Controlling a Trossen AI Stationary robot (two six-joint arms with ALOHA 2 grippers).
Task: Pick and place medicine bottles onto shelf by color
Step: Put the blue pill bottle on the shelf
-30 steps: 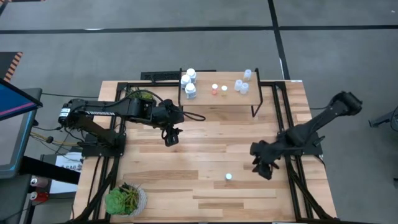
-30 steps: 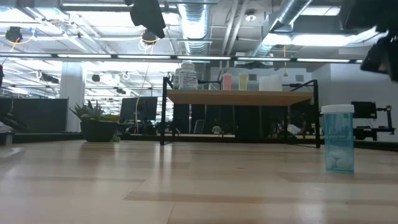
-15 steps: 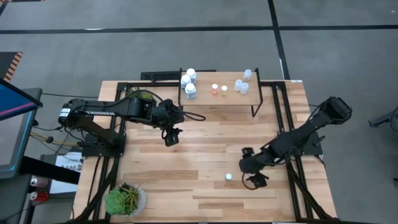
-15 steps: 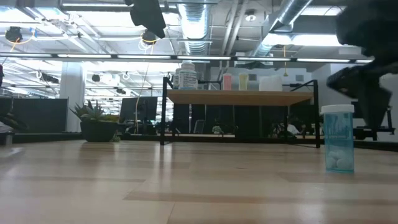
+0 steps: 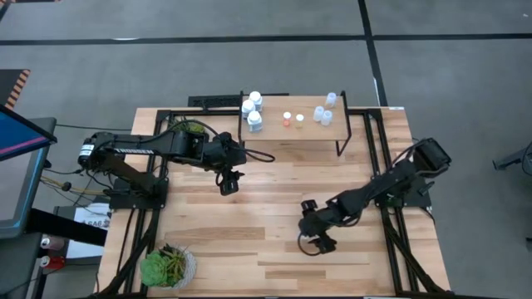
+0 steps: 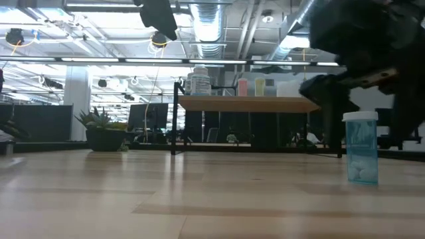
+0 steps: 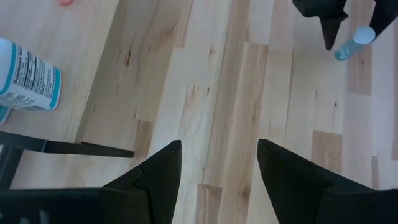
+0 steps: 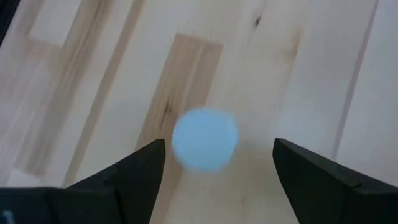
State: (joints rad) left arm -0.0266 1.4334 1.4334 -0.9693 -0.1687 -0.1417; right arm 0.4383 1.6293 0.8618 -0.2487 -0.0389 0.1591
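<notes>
Hovering my right gripper (image 8: 214, 163), fingers spread wide, over the pale-blue bottle (image 8: 204, 138) toward the table's (image 5: 249, 199) front-right; nothing grasped.

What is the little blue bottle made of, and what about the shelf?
The blue bottle looks like see-through plastic: the room shows faintly through its pale, glossy body. Its cap looks like plain plastic too. The shelf top looks like light, matte wood with a pale grain, and its thin black legs are probably painted metal.
</notes>
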